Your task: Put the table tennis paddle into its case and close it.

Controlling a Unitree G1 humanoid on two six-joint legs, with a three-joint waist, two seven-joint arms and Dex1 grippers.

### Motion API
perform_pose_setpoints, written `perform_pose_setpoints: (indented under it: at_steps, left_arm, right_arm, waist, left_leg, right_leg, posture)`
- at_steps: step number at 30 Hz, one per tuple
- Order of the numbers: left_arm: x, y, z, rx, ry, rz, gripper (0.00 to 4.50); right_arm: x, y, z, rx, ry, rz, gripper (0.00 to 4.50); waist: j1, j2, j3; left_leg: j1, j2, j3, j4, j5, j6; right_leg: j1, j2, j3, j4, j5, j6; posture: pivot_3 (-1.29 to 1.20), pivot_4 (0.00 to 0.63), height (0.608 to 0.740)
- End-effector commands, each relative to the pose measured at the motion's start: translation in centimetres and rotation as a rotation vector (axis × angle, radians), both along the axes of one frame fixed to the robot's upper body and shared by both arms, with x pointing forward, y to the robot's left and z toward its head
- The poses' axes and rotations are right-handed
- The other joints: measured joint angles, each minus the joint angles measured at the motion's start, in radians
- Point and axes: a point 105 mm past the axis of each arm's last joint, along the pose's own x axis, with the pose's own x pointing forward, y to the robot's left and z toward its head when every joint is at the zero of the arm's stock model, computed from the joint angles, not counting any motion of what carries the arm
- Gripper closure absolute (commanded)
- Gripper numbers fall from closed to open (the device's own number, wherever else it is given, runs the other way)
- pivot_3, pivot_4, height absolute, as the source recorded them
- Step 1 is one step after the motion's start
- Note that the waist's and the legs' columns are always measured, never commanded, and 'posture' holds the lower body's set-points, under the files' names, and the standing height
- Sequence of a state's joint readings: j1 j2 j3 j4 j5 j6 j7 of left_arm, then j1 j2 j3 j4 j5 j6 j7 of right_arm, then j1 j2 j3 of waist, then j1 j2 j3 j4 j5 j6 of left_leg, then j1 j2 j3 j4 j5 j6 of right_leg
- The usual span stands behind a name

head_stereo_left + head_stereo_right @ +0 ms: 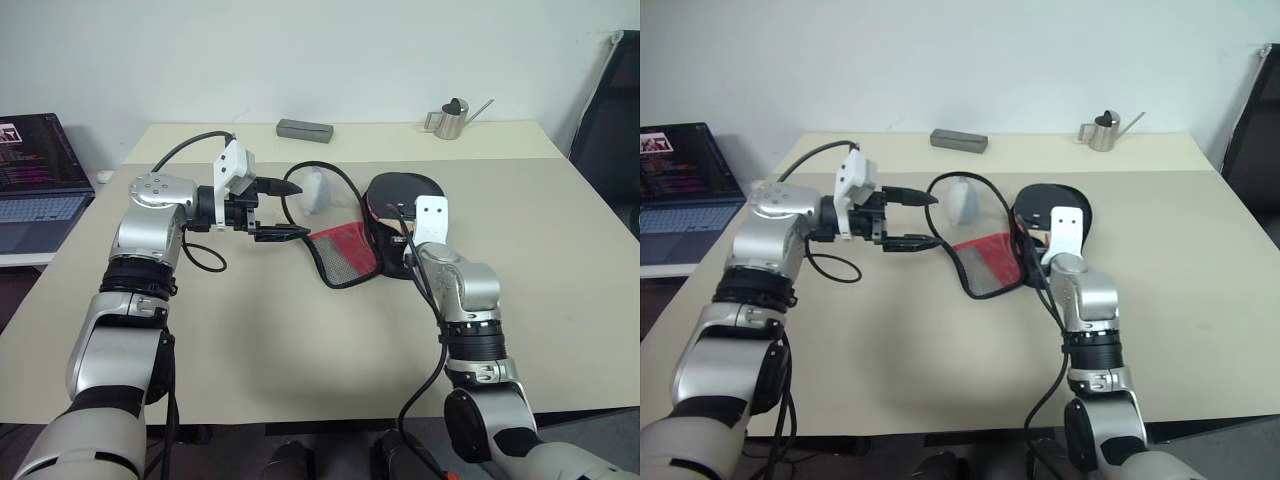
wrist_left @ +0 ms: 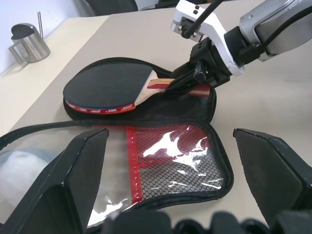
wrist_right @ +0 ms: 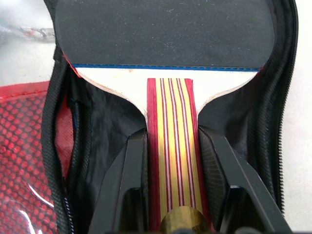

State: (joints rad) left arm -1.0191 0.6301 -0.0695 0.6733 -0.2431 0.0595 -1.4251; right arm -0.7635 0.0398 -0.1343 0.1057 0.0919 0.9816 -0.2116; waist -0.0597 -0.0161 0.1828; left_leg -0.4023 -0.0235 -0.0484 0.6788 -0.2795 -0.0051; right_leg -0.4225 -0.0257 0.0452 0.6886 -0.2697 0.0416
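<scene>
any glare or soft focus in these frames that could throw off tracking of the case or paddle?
Left wrist view: bright glare patches on the clear film over the case flap's mesh; the left gripper fingers look soft up close. Right wrist view: table tennis paddle sharp, no glare; the right gripper fingers frame the handle. Left eye view: even light, faint shadows.

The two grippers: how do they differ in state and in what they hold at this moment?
The right gripper has its jaws shut on the handle of the table tennis paddle; the left gripper has its jaws wide open and holds nothing. The right gripper reaches into the open case; the left gripper hovers beside the case's flap. Both have black fingers.
</scene>
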Motion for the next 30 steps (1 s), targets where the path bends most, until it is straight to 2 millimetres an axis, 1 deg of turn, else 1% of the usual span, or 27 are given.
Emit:
perform_pose_setpoints:
  at_steps: [1,10,12,14,15,18,19,20,22,24,26,28,30]
  left_arm:
    - [-0.2,0.4,1.7,-0.023,-0.062,0.008,0.0]
    - [-0.1,0.4,1.8,-0.024,-0.065,0.01,0.0]
    - [-0.1,0.4,1.8,-0.025,-0.066,0.011,0.0]
    - [-0.1,0.4,1.9,-0.024,-0.067,0.012,0.0]
    - [-0.1,0.4,1.9,-0.024,-0.068,0.012,0.0]
    - [-0.1,0.4,1.9,-0.023,-0.069,0.013,0.0]
    - [-0.1,0.4,1.9,-0.023,-0.07,0.013,0.0]
    - [-0.1,0.4,1.9,-0.023,-0.07,0.013,0.0]
    - [-0.1,0.5,2.0,-0.023,-0.071,0.015,0.0]
    - [-0.1,0.5,2.0,-0.024,-0.073,0.017,0.0]
    - [0.0,0.5,2.1,-0.03,-0.076,0.024,0.0]
    - [0.0,0.7,2.2,-0.04,-0.078,0.038,0.0]
    - [0.2,1.4,2.0,-0.048,-0.078,0.074,0.0]
  right_arm:
    - [0.4,0.1,2.4,-0.013,-0.099,-0.004,3.41]
    - [0.5,0.1,1.3,-0.038,-0.079,-0.003,3.41]
    - [0.4,0.5,0.9,-0.027,-0.065,0.015,3.41]
    - [0.3,0.8,1.1,-0.012,-0.071,0.017,2.67]
    - [0.3,0.9,1.2,-0.004,-0.075,0.019,2.42]
    - [0.2,1.4,1.6,0.012,-0.076,0.027,1.45]
    - [0.1,1.7,1.7,0.016,-0.079,0.036,0.99]
    - [0.1,1.9,1.9,0.02,-0.083,0.048,0.77]
    - [-0.1,2.2,2.3,0.033,-0.09,0.062,0.01]
    - [-0.4,2.4,3.2,0.041,-0.111,0.082,0.01]
    - [-0.8,2.6,4.8,0.055,-0.155,0.125,0.01]
    - [-1.3,2.1,6.8,0.086,-0.215,0.152,0.01]
    - [-2.1,1.0,9.0,0.093,-0.302,0.203,0.01]
  waist:
    - [0.0,0.0,0.0]
    - [0.0,0.0,0.0]
    - [0.0,0.0,0.0]
    - [0.0,0.0,0.0]
    - [0.0,0.0,0.0]
    - [0.0,0.0,0.0]
    - [0.0,0.0,0.0]
    - [0.0,0.0,0.0]
    - [0.0,0.0,0.0]
    - [0.0,0.0,0.0]
    - [0.0,0.0,0.0]
    - [0.0,0.0,0.0]
    - [0.001,0.0,0.0]
  left_leg:
    - [0.0,0.0,0.0,0.0,0.0,0.0]
    - [0.0,0.0,0.0,0.0,0.0,0.0]
    - [0.0,0.0,0.0,0.0,0.0,0.0]
    - [0.0,0.0,0.0,0.0,0.0,0.0]
    - [0.0,0.0,0.0,0.0,0.0,0.0]
    - [0.0,0.0,0.0,0.0,0.0,0.0]
    - [0.0,0.0,0.0,0.0,0.0,0.0]
    - [0.0,0.0,0.0,0.0,0.0,0.0]
    - [0.0,0.0,0.0,0.0,0.0,0.0]
    - [0.0,0.0,0.0,0.0,0.0,0.0]
    - [0.0,0.0,0.0,0.0,0.0,0.0]
    - [0.0,0.0,0.0,0.0,0.0,0.0]
    - [0.0,0.0,0.0,0.0,0.0,0.0]
  right_leg:
    - [0.0,0.0,0.0,0.0,0.0,0.0]
    - [0.0,0.0,0.0,0.0,0.0,0.0]
    - [0.0,0.0,0.0,0.0,0.0,0.0]
    - [0.0,0.0,0.0,0.0,0.0,0.0]
    - [0.0,0.0,0.0,0.001,0.0,0.0]
    - [0.0,0.0,0.0,0.001,0.0,0.0]
    - [0.0,0.0,0.0,0.001,0.0,0.0]
    - [0.0,0.0,0.0,0.001,0.0,0.0]
    - [0.0,0.0,0.0,0.001,0.0,0.0]
    - [0.0,0.0,0.0,0.001,0.0,0.0]
    - [0.0,0.0,0.0,0.001,0.0,0.0]
    - [0.0,0.0,0.0,0.001,0.0,0.0]
    - [0.0,0.0,0.0,0.001,0.0,0.0]
  posture:
    - [0.0,0.15,0.74]
    - [0.0,0.15,0.74]
    - [0.0,0.15,0.74]
    - [0.0,0.15,0.74]
    - [0.0,0.15,0.74]
    - [0.0,0.15,0.74]
    - [0.0,0.15,0.74]
    - [0.0,0.15,0.74]
    - [0.0,0.15,0.74]
    - [0.0,0.15,0.74]
    - [0.0,0.15,0.74]
    - [0.0,0.15,0.74]
    - [0.0,0.15,0.74]
